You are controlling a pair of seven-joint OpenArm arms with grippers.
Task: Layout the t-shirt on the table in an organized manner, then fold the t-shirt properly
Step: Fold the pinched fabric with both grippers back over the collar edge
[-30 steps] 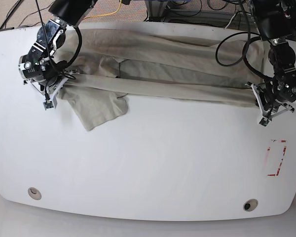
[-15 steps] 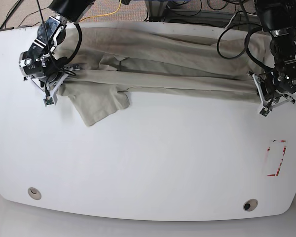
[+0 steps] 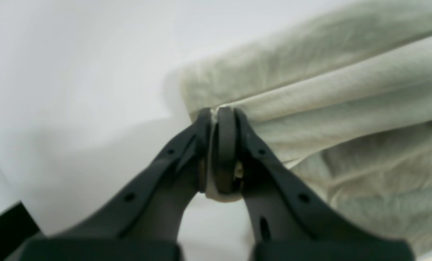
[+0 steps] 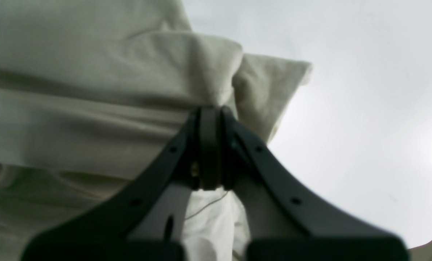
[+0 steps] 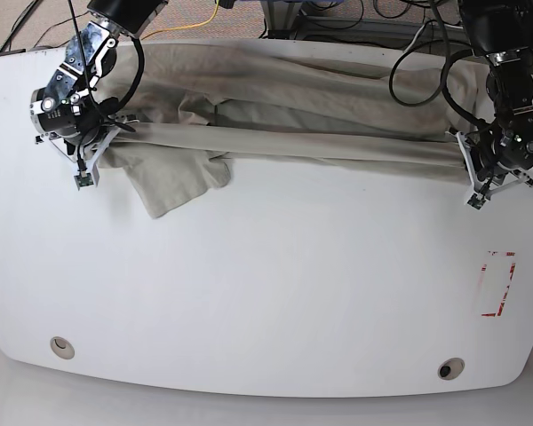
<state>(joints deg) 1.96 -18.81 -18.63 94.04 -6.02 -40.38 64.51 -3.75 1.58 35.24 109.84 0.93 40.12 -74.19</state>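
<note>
We find the t-shirt (image 5: 284, 111) stretched left-right across the far part of the table (image 5: 275, 293), pulled into a long taut fold btwn both arms; a sleeve flap lies loose near the left end. Left gripper (image 3: 218, 114) — at scene right — has its jaws closed tight on a pinched cloth edge. Right gripper (image 4: 210, 110) — at scene left — likewise clamped on bunched fabric. Red tape rectangle (image 5: 498, 284) sits near-right, well apart from the shirt. Two grommets (image 5: 62, 346) at the near edge.

Beyond the far edge I see floor — a yellow cable (image 5: 215, 15), black cables (image 5: 338, 13) in a tangle.
</note>
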